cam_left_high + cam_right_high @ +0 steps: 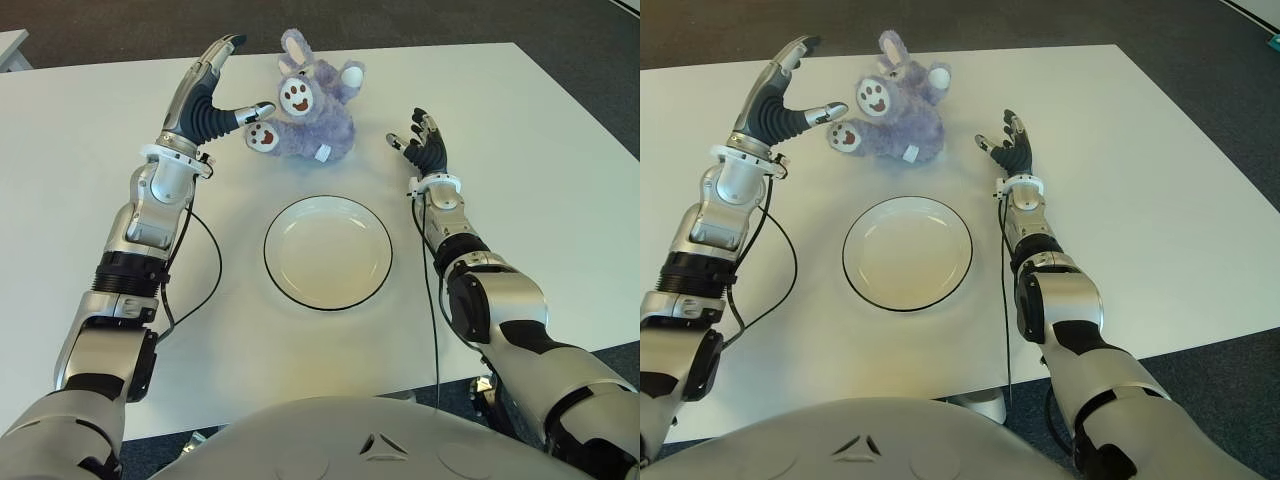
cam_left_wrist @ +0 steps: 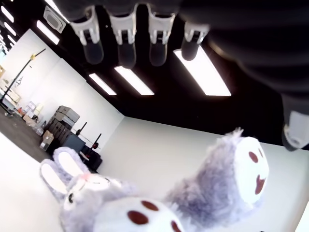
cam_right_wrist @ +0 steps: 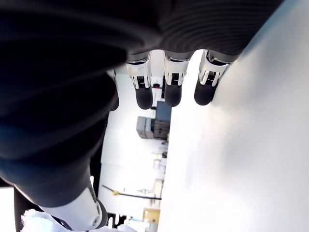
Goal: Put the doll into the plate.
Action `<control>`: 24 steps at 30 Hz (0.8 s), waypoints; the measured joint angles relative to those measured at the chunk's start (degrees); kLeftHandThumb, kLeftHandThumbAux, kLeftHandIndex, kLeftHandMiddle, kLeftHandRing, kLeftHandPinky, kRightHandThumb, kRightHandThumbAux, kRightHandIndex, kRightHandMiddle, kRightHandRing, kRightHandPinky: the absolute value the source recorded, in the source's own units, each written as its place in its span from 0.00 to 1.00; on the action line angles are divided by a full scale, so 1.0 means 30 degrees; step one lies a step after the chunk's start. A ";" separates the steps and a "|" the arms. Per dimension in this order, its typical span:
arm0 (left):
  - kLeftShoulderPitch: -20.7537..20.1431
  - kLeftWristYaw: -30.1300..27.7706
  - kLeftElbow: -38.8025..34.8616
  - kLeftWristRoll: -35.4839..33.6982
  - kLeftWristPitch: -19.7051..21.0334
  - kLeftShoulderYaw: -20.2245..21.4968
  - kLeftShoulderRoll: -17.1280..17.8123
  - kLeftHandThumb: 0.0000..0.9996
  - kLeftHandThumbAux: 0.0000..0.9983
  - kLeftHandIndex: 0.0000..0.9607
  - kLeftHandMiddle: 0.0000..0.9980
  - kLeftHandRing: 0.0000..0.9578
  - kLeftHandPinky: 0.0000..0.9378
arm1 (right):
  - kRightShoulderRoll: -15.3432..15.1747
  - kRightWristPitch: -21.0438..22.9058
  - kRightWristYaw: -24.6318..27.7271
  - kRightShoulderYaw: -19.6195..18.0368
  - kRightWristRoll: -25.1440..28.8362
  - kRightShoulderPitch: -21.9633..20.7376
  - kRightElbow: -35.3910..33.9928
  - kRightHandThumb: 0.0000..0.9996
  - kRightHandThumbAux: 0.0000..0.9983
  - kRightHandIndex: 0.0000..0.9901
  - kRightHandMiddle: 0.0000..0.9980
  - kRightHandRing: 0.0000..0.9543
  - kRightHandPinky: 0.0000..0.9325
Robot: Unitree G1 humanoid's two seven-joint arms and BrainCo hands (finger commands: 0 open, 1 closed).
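From the eye views I see the doll (image 1: pixel 310 115) lying at the far side of the table (image 1: pixel 520 200), just past the empty plate (image 1: pixel 328 252). My left hand (image 1: pixel 212 95) is spread wide at its left; my right hand (image 1: pixel 425 145) is spread on its right, holding nothing. The left wrist view shows fingers (image 2: pixel 126 36) above the feet. I should move my left hand nearer, then close it gently and lift. There is plenty of room, but the far edge is close behind the doll.

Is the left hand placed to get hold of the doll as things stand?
Not yet; the doll is still outside the space between its thumb and fingers. The left hand is open right beside the doll, thumb near a foot, with nothing between them. The right hand is open on the doll's other side.
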 measured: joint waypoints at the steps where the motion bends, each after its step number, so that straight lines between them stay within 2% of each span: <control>1: -0.0042 0.0000 -0.0051 0.0052 0.0000 -0.0054 -0.0019 0.06 0.40 0.00 0.11 0.15 0.15 | 0.0000 0.0000 -0.0003 0.0000 0.0000 0.0000 0.0000 0.30 0.82 0.08 0.03 0.01 0.05; 6: -0.0227 0.0000 -0.0478 0.0211 0.0022 -0.0250 -0.0134 0.06 0.41 0.00 0.12 0.16 0.16 | 0.0035 0.0000 -0.0005 0.0023 -0.0003 -0.0005 0.0000 0.30 0.82 0.09 0.03 0.01 0.06; 9: -0.0238 -0.0003 -0.0616 0.0276 0.0108 -0.0282 -0.0134 0.06 0.41 0.00 0.12 0.15 0.12 | 0.0057 -0.0001 -0.0008 0.0042 -0.0007 -0.0008 0.0000 0.30 0.82 0.09 0.04 0.01 0.06; 19: -0.0160 -0.0681 -0.1978 0.0511 0.1043 -0.0735 -0.0138 0.06 0.42 0.00 0.09 0.11 0.06 | 0.0058 -0.0001 -0.0068 0.0087 -0.0012 -0.0009 0.0000 0.31 0.82 0.09 0.03 0.00 0.04; 24: -0.0024 -0.0964 -0.2597 0.0508 0.1448 -0.0862 -0.0147 0.07 0.44 0.00 0.08 0.10 0.09 | 0.0065 0.0000 -0.0068 0.0085 -0.0011 -0.0009 0.0000 0.30 0.82 0.09 0.03 0.00 0.05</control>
